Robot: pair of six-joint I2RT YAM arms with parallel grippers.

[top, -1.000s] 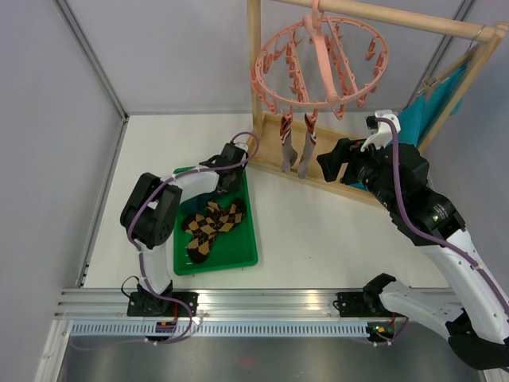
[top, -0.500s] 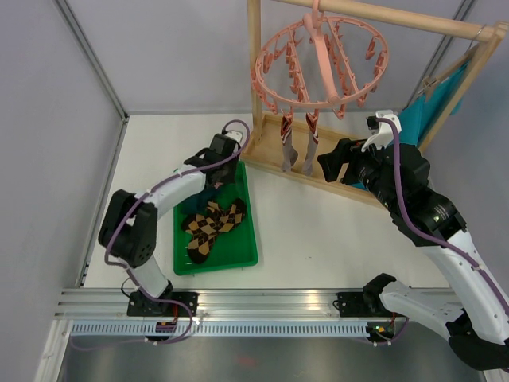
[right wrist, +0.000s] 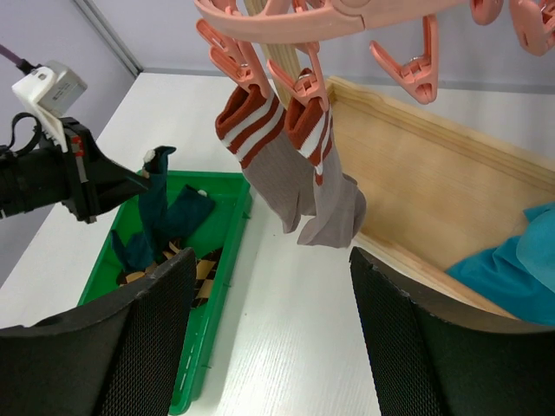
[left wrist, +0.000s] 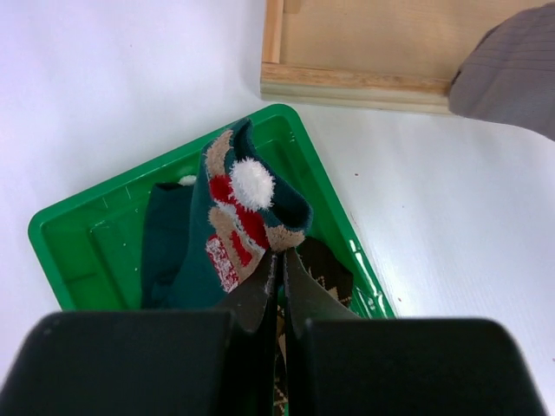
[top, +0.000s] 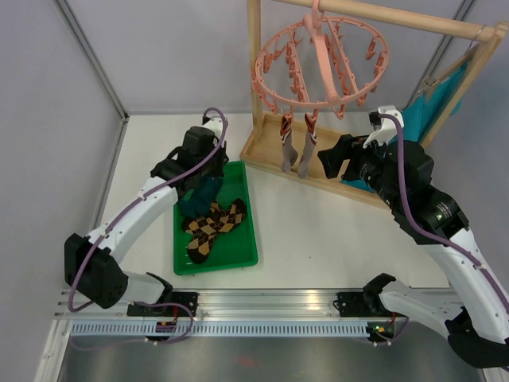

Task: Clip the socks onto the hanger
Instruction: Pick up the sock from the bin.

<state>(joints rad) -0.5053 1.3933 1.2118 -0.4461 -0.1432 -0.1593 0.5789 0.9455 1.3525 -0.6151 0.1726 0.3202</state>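
Left gripper (left wrist: 279, 260) pinches a dark teal sock over the green tray

Watching through the left wrist camera, I see the two black fingers pressed together on the edge of a dark teal fabric sock (left wrist: 234, 225) with a red, tan and white motif and a white pompom. The sock is lifted above a green rectangular plastic tray (left wrist: 87, 260), and its lower end hangs down into the tray. From above, a pair of brown-and-black argyle socks (top: 211, 227) lies on the tray floor just beside the hanging teal one.

My right gripper (right wrist: 269, 260) hovers with its jaws spread wide and nothing between them. It faces two grey-brown socks with red-and-white striped cuffs (right wrist: 286, 156). Each is clipped by the cuff to a peg of the pink plastic round drying hanger (right wrist: 329, 10), and they hang side by side. Their toes dangle over the shallow wooden base of the rail frame (right wrist: 434, 173). The hanger's hook sits on the frame's top rail. A bright teal cloth (right wrist: 512, 260) lies at the far right of the wooden base.
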